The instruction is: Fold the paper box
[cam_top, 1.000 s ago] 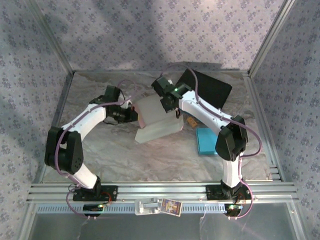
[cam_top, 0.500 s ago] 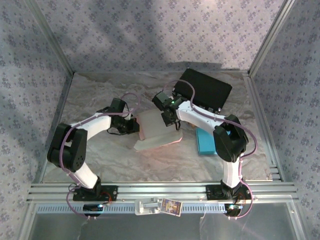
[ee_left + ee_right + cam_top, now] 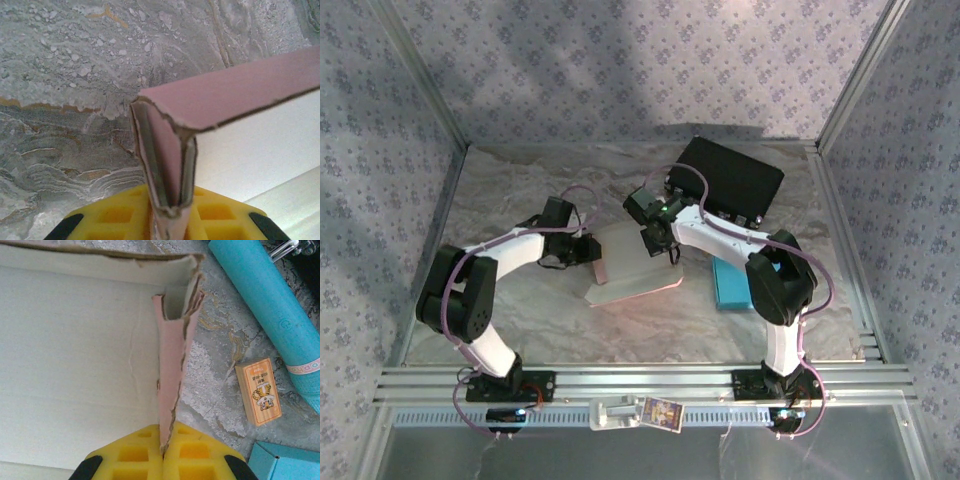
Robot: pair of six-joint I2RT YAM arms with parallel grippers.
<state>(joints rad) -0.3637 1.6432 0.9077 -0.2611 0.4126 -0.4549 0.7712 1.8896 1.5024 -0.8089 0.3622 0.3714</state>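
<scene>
on the marbled table [image 3: 520, 320], paper box [image 3: 630, 262] between my arms
right gripper [image 3: 162, 442] clamps its wall; left gripper [image 3: 170, 212] straddles a corner, grip unclear; teal roll [image 3: 260, 295] nearby.

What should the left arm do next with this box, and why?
Probably close the left gripper on the doubled wall to pinch it together. The side wall it sits on already looks folded double, and the right gripper is clamped on another wall, so the box should stay put.
</scene>
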